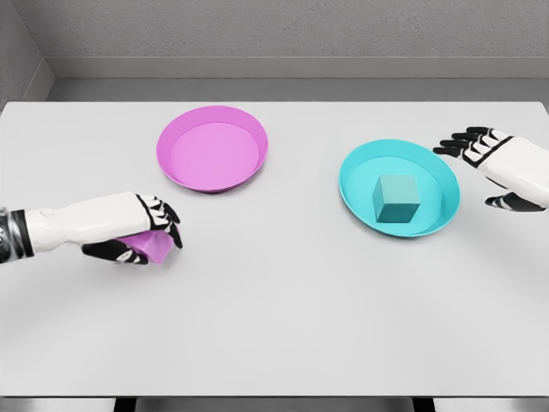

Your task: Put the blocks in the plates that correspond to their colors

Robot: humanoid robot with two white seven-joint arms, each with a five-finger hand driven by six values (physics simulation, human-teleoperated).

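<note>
At the left of the frame, the left hand (141, 230) curls its fingers around the pink block (154, 246), low on the white table (274, 326). The pink plate (212, 148) sits above it, near the top middle, with nothing in it. At the right, the teal block (396, 199) rests inside the teal plate (360, 176). The right hand (480, 148) is beside that plate, fingers spread, holding nothing.

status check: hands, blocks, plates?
Left hand shut on pink block, on table. Right hand open beside cyan plate; cyan block inside. Pink plate empty, path clear.
</note>
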